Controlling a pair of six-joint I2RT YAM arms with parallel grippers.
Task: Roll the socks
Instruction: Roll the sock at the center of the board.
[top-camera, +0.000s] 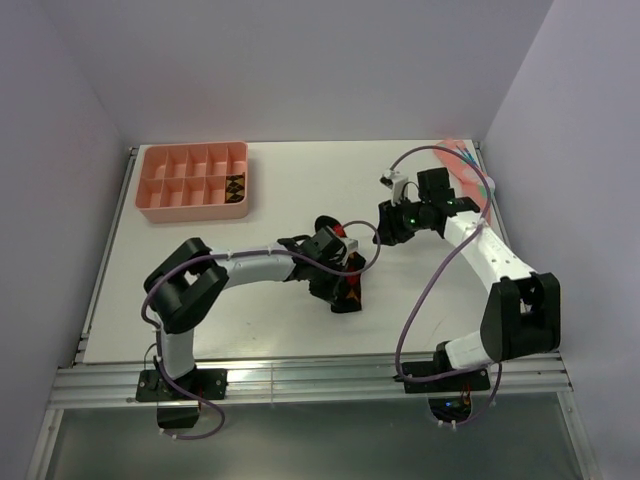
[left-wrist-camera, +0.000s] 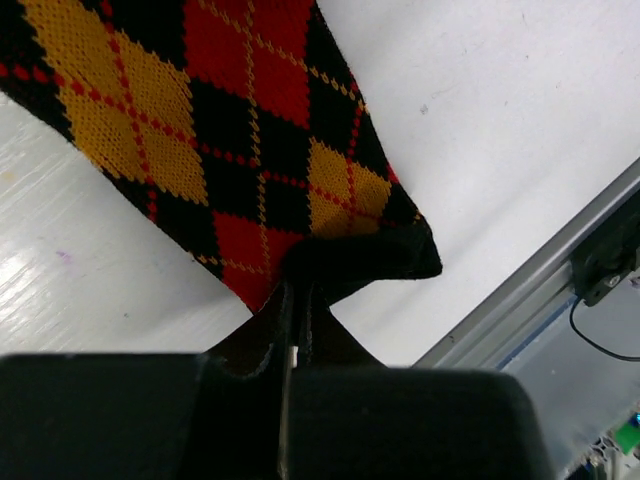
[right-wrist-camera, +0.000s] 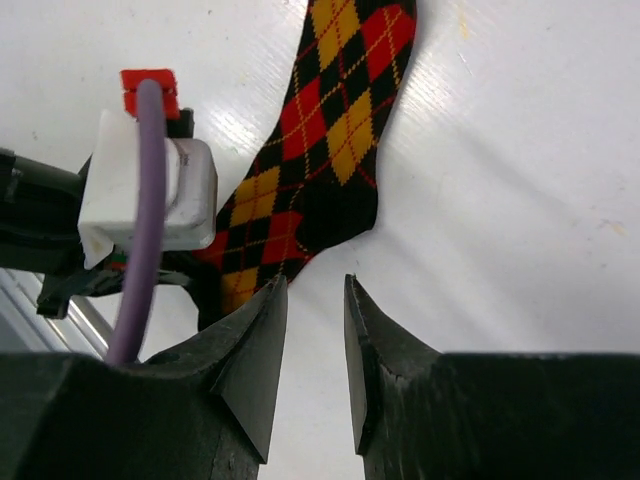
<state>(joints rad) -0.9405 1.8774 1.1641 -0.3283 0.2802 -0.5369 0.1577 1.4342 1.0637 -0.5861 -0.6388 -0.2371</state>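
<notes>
A black argyle sock (left-wrist-camera: 250, 130) with red and orange diamonds lies on the white table, seen also ahead of the right fingers (right-wrist-camera: 335, 130) and in the top view (top-camera: 352, 293). My left gripper (left-wrist-camera: 297, 290) is shut on the sock's black end; from above it sits mid-table (top-camera: 340, 280). My right gripper (right-wrist-camera: 315, 285) hovers just short of the sock's near edge, jaws a narrow gap apart with only bare table between them; in the top view it is right of the left wrist (top-camera: 385, 227). A dark argyle bundle (top-camera: 235, 187) sits in one tray compartment.
A pink compartment tray (top-camera: 160, 190) stands at the back left. A pink sock (top-camera: 466, 166) lies at the back right edge. The left wrist's white camera box (right-wrist-camera: 150, 190) with its purple cable is close beside the right fingers. The table's metal front rail (left-wrist-camera: 560, 270) runs nearby.
</notes>
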